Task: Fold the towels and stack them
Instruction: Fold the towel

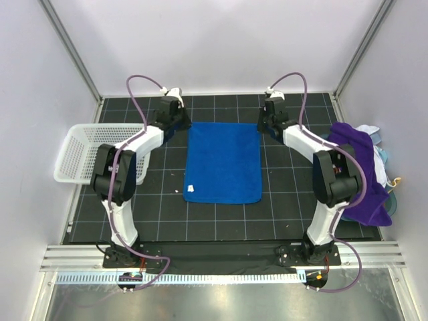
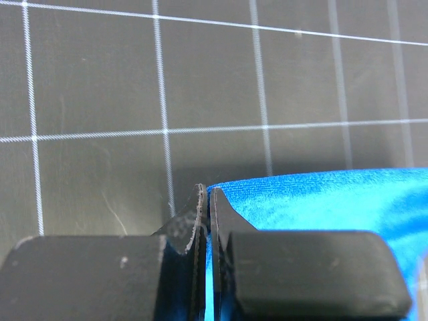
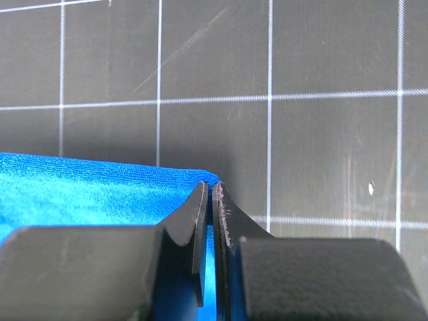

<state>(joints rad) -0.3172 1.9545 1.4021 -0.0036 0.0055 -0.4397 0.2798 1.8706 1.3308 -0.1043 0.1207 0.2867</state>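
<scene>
A royal blue towel (image 1: 223, 162) is spread out with its far edge lifted off the black gridded mat in the middle of the top view. My left gripper (image 1: 179, 125) is shut on its far left corner, and blue cloth (image 2: 321, 200) shows pinched between the jaws. At the far right corner my right gripper (image 1: 265, 126) is shut the same way, with the towel's edge (image 3: 87, 190) running left from the jaws. A deep purple towel (image 1: 361, 170) lies crumpled at the right edge, over a white towel (image 1: 378, 157) that peeks out behind it.
A white perforated basket (image 1: 77, 155) stands at the left edge of the mat, close to the left arm. White walls and metal frame posts enclose the table. A small white tag (image 1: 190, 188) shows at the blue towel's near left corner.
</scene>
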